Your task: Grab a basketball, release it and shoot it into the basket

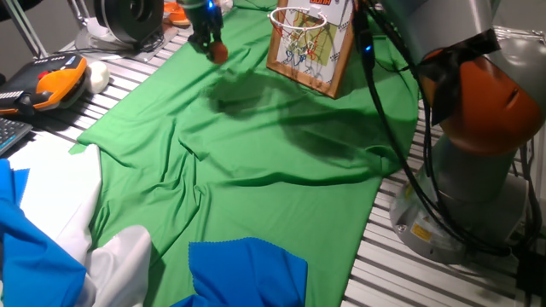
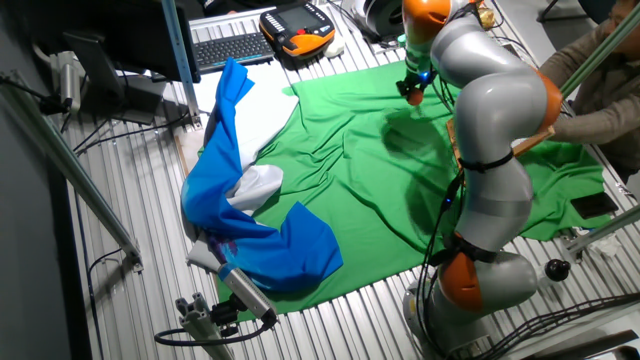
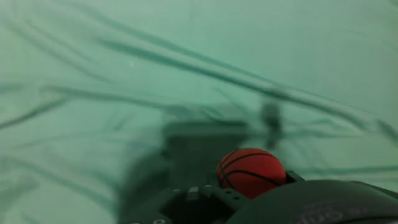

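Observation:
The basketball [image 3: 250, 172] is a tiny orange ball with thin dark lines, held between my gripper's fingers; it also shows in both fixed views [image 1: 218, 52]. My gripper [image 1: 211, 43] is shut on it and hangs above the green cloth [image 1: 256, 145], left of the basket. The basket [image 1: 299, 23] has a net, a white rim and a wooden-framed backboard [image 1: 322, 47] with printed markings. In one fixed view the gripper [image 2: 414, 92] is small, and the arm hides the basket.
An orange-and-black device [image 1: 49, 82] and a white ball [image 1: 98, 77] lie at the left. Blue cloth [image 1: 247, 271] and white cloth [image 1: 60, 213] lie at the near edge. The robot base [image 1: 461, 196] and its cables stand at the right.

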Available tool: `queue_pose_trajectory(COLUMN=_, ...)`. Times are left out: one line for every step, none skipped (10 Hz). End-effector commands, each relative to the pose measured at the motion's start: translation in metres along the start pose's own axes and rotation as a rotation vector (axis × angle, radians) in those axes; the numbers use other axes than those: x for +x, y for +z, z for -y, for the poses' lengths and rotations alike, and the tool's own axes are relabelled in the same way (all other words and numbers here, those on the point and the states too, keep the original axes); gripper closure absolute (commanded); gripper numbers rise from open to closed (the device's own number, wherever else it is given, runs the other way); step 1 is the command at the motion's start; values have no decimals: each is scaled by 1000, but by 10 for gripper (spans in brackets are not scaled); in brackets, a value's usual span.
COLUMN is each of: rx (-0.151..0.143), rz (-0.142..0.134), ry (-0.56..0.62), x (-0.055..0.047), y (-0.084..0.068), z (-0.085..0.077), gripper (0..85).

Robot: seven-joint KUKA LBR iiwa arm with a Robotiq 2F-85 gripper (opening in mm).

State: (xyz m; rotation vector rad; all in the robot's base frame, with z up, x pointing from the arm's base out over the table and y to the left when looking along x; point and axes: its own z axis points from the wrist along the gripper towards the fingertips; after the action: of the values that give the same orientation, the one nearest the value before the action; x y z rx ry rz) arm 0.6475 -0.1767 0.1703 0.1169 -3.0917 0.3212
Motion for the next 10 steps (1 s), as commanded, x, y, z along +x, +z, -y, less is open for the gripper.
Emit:
queue_pose_trajectory(rx=-1, rz=-2, ry=7, x=5, y=-51, z=9, gripper=850)
queue_pose_trajectory(rx=-3, rz=-8, ry=16, x=3, y=-51, z=4, gripper=850)
queue_pose_trajectory(rx=-9, rz=-15, ry=32, x=0, y=-49, z=0, gripper=850)
queue_pose_trajectory(rx=-14, rz=-20, ry=50, x=0, y=-49, z=0, gripper=850)
queue_pose_trajectory(rx=-19, rz=-21, ry=73, x=0, y=-49, z=0, gripper=850)
queue_pose_trajectory(rx=-18, rz=-3, ry=99, x=0, y=-49, z=0, gripper=850)
queue_pose_trajectory(rx=-17, rz=23, ry=119, x=0, y=-49, z=0, gripper=850)
queue_pose_trajectory(rx=-27, rz=52, ry=142, x=0, y=-49, z=0, gripper=850)
queue_pose_trajectory(rx=-30, rz=70, ry=153, x=0, y=-49, z=0, gripper=850)
queue_pose_trajectory(rx=-27, rz=72, ry=155, x=0, y=-49, z=0, gripper=850)
